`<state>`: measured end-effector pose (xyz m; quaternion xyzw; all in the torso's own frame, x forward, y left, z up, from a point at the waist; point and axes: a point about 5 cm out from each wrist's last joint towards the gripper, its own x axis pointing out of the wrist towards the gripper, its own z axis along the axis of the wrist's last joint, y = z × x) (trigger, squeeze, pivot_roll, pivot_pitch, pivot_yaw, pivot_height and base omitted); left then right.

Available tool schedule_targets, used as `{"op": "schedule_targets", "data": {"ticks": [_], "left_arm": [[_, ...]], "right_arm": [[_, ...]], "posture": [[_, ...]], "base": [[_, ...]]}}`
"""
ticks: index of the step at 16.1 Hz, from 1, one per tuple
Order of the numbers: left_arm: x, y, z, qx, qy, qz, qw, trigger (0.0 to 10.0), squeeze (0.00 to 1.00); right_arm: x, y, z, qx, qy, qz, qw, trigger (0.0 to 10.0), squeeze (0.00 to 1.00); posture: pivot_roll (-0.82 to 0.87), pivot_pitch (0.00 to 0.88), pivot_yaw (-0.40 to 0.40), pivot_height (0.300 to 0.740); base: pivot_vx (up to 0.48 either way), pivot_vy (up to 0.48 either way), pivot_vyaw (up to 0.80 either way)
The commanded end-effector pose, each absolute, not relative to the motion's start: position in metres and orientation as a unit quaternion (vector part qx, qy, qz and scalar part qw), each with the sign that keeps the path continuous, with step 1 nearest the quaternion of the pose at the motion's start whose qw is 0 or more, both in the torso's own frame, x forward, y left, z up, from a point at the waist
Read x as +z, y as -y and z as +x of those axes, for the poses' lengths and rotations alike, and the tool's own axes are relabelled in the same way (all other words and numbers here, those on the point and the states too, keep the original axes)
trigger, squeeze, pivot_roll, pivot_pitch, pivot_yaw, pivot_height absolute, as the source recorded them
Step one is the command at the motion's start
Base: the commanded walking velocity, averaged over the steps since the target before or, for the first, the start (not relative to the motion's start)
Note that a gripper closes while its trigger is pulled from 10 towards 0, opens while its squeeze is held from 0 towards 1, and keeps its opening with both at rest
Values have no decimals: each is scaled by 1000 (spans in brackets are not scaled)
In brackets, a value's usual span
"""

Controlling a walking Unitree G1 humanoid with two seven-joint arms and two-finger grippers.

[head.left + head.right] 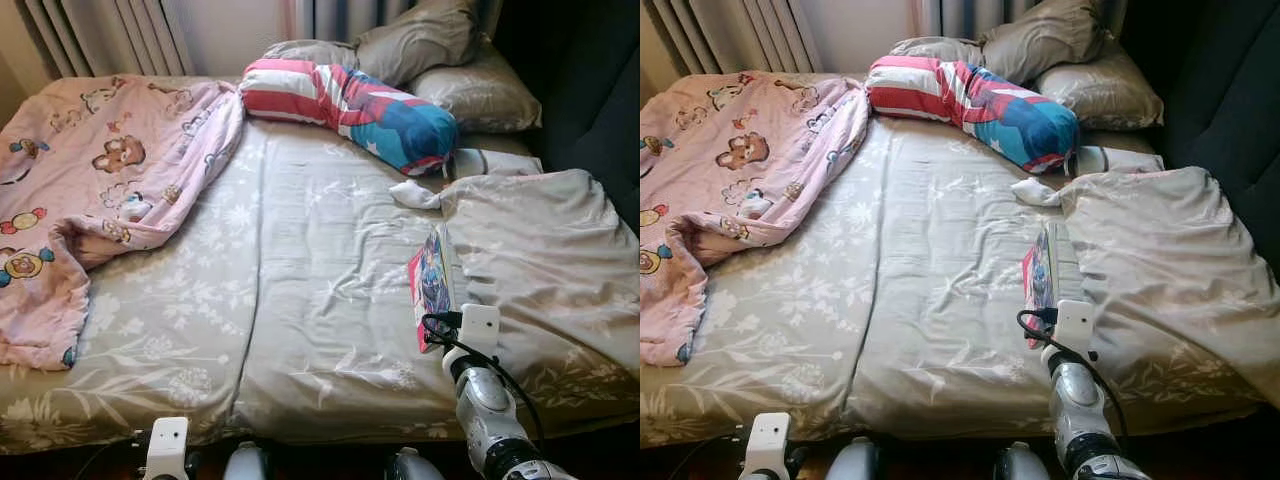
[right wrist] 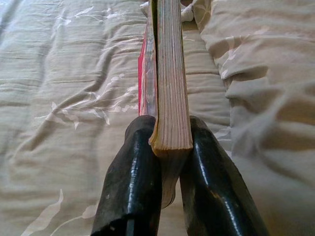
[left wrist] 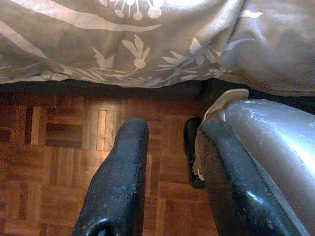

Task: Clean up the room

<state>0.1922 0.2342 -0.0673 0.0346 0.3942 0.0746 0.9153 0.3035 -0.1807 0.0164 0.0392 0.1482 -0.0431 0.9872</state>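
Over the bed (image 1: 300, 300), right end effector (image 2: 170, 147) pinches a book (image 2: 170, 88); left end effector (image 3: 170, 162) hangs spread.

On the bed (image 1: 300, 330), a blanket (image 1: 100, 170) lies at the left, a bolster (image 1: 350, 105) across the head before the pillows (image 1: 440, 60), a duvet (image 1: 550, 260) at the right, with a book (image 1: 432, 285) held in the right gripper just left of it.

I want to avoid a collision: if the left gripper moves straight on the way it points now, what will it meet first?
Probably the near edge of the bed, with its hanging sheet: the left gripper, fingers apart, points down and forward at it. The wooden floor lies further along; depth is unclear.
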Motion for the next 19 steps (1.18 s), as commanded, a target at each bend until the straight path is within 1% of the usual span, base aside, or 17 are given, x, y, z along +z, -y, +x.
{"op": "schedule_targets", "data": {"ticks": [1, 3, 6, 11, 13, 19], "left_arm": [[-70, -237, 185, 80, -404, 33, 911, 10000, 0], [-71, -237, 184, 81, -405, 32, 910, 10000, 0], [-71, -237, 183, 82, -405, 32, 910, 10000, 0], [-71, -239, 183, 86, -405, 33, 910, 10000, 0], [-71, -237, 183, 86, -404, 31, 910, 10000, 0], [-72, -237, 182, 83, -406, 32, 910, 10000, 0]], "right_arm": [[23, 177, 310, -36, -134, 34, 990, 10000, 0], [25, 178, 310, -43, -124, 43, 990, 10000, 0], [25, 179, 310, -44, -127, 30, 990, 10000, 0], [25, 179, 311, -54, -127, 53, 989, 10000, 0], [29, 178, 313, -54, -113, 65, 990, 10000, 0], [31, 177, 314, -49, -105, 60, 991, 10000, 0]], "posture": [[118, 98, -3, 652], [121, 98, -4, 643], [126, 98, -4, 643], [128, 97, -3, 643], [128, 97, -4, 643], [133, 100, -8, 643]], "base": [[0, 0, 0], [0, 0, 0], [0, 0, 0], [0, 0, 0], [0, 0, -612], [0, 0, 0]]}}
